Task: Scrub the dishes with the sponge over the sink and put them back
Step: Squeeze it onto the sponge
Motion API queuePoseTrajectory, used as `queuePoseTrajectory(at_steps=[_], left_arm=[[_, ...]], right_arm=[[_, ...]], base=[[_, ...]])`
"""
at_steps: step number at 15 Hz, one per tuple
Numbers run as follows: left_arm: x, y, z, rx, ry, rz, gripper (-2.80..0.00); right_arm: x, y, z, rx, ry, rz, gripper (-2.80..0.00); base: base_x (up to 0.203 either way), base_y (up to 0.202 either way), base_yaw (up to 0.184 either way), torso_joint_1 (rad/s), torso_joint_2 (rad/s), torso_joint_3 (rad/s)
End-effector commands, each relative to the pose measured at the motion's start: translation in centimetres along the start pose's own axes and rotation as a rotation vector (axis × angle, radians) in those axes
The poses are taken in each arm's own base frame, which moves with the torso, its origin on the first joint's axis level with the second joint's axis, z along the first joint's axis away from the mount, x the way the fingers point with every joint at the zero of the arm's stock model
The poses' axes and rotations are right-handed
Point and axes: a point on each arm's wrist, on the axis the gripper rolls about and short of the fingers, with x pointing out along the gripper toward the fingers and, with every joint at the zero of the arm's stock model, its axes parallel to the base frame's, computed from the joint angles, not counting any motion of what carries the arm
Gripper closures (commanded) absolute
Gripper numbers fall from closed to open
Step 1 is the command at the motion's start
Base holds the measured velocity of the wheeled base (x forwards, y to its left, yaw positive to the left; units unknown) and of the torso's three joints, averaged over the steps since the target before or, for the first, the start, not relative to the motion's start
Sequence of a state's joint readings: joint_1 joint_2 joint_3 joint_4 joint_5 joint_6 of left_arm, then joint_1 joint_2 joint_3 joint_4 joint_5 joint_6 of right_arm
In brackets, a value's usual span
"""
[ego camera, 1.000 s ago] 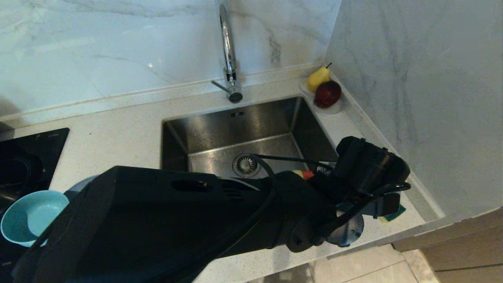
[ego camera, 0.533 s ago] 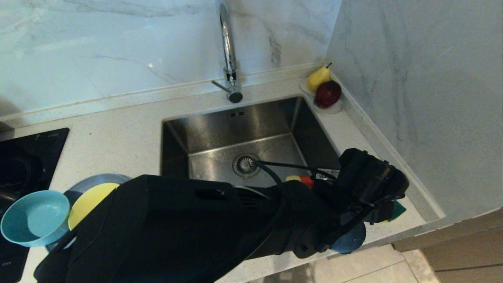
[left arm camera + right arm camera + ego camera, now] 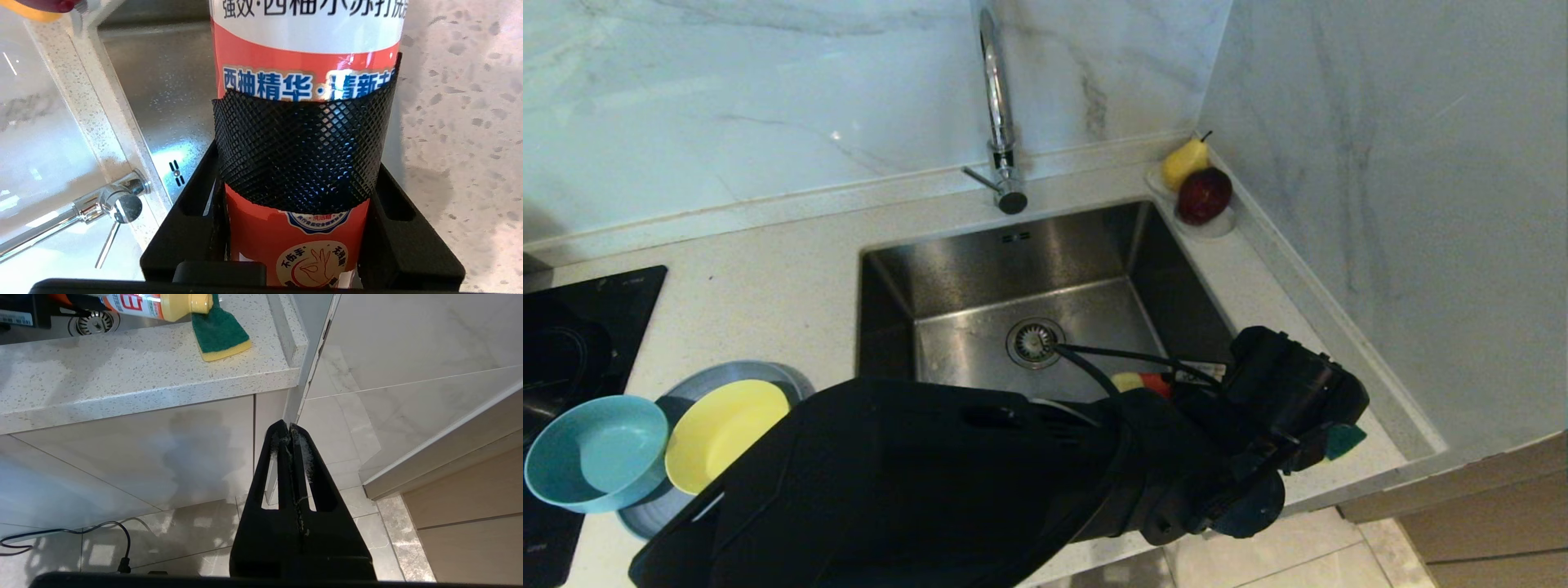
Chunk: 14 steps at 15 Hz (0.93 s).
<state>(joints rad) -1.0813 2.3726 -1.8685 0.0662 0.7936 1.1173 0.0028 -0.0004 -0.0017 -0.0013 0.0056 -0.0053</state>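
Your sponge (image 3: 220, 334) lies green side up on the counter (image 3: 122, 379) near its front right corner, right of the sink (image 3: 1029, 278), with the detergent bottle (image 3: 304, 134) tipped so its cap is over it (touching or not, you cannot tell). Your left gripper (image 3: 300, 196) clamps that bottle. The yellow bowl (image 3: 723, 429) sits on the plate (image 3: 727, 376), the blue bowl (image 3: 592, 449) beside it, at the counter's front left. Your right gripper (image 3: 291, 435) hangs pinched together, empty, out past the counter's front edge.

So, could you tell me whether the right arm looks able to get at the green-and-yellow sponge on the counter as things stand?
Probably yes. The right gripper hangs shut out past the counter's front edge, and the green-and-yellow sponge lies near that edge. Only the orange detergent bottle's cap, held by the left gripper, sits over one corner.
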Motion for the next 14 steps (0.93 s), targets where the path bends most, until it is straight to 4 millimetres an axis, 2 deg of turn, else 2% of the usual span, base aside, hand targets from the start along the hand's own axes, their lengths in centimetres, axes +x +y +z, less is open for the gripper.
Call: queuePoseTrajectory(at_steps=[1,6,14], left_arm=[[0.3,-0.5,0.1,0.014,0.010,-0.004,0.00],[0.9,-1.2,0.5,0.004,0.011,-0.002,0.00],[0.4,0.6,0.5,-0.059,0.027,0.086,0.00]], right_arm=[[0.0,0.0,0.0,-0.001,-0.001,0.001,0.00],[0.0,0.0,0.0,-0.001,-0.001,0.001,0.00],[0.0,0.0,0.0,-0.001,-0.001,0.001,0.00]], base=[[0.000,0.000,0.000,0.000,0.00,0.000],[0.000,0.000,0.000,0.000,0.00,0.000],[0.000,0.000,0.000,0.000,0.00,0.000]])
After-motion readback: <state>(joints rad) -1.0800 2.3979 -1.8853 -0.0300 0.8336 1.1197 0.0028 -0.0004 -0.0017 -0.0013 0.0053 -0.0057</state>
